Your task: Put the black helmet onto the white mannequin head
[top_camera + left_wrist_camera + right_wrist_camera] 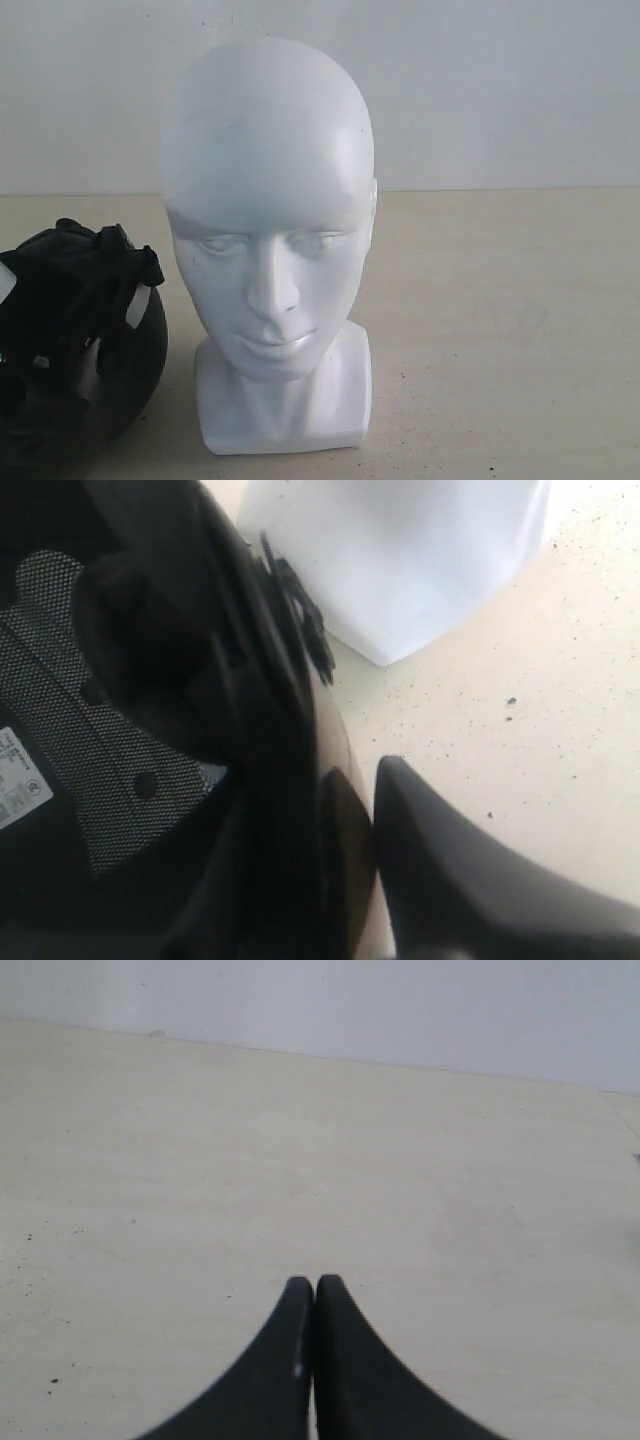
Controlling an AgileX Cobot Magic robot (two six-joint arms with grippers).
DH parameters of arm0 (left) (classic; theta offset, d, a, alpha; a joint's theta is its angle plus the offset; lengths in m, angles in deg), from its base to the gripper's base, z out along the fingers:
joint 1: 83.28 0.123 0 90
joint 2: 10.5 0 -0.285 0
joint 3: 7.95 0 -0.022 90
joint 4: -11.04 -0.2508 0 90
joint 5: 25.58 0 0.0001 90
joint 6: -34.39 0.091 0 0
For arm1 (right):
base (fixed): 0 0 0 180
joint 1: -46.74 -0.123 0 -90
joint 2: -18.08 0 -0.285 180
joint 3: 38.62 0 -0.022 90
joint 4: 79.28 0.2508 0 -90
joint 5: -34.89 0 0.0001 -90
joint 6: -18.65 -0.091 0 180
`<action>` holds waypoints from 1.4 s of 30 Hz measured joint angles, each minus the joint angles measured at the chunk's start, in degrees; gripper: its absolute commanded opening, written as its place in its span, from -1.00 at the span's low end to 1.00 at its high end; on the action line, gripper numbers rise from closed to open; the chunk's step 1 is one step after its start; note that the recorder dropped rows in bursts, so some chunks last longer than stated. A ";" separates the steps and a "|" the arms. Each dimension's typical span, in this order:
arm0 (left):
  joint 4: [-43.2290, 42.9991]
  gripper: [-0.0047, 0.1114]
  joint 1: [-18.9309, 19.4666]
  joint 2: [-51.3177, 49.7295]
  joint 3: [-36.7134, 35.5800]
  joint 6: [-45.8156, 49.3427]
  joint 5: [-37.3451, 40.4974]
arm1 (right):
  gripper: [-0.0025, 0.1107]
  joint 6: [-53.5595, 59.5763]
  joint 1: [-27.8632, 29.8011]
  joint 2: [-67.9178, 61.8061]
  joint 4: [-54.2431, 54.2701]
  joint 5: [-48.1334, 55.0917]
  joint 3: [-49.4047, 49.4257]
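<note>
The white mannequin head stands upright in the middle of the table, facing the exterior camera, and its blocky neck base shows in the left wrist view. The black helmet rests at the lower left beside the base, with its padded lining and straps turned up. My left gripper is on the helmet's rim: one finger presses the outside of the shell and the other is hidden inside. My right gripper is shut with nothing in it, over bare table. Neither gripper shows in the exterior view.
The pale speckled tabletop stretches to the right of the head, with a white wall behind it. The helmet runs off the lower left edge of the exterior view.
</note>
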 measured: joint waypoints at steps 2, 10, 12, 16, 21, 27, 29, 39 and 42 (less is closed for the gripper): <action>0.38 -0.26 0.00 0.00 0.00 0.00 -0.24 | -0.96 0.00 0.00 0.00 0.00 0.00 0.00; 0.93 -0.04 0.00 0.10 0.00 0.26 -0.59 | -0.96 0.00 0.00 0.00 0.00 0.00 0.00; 1.06 -0.04 -0.11 0.10 0.00 0.26 -1.00 | -0.96 0.00 0.00 0.00 0.00 0.00 0.00; 1.06 -0.04 -0.11 0.10 0.00 0.26 -1.37 | -0.96 0.00 0.00 0.00 0.00 0.00 0.00; 1.06 -0.04 -0.11 0.10 0.00 0.26 -1.59 | -0.96 0.00 0.00 0.00 0.00 0.00 0.00; 1.16 -0.04 -0.11 0.10 0.11 0.26 -2.29 | -0.96 0.00 0.00 0.00 0.00 0.00 0.00; 1.16 -0.04 -0.11 0.10 0.55 0.26 -1.89 | -0.96 0.00 0.00 0.00 0.00 0.00 0.00; 1.16 0.10 -0.11 0.10 3.47 0.56 0.97 | -0.96 0.00 0.00 0.00 0.00 0.00 0.00; 1.56 0.24 -0.11 0.10 3.47 0.56 1.56 | -0.96 0.00 0.00 0.00 0.00 0.00 0.00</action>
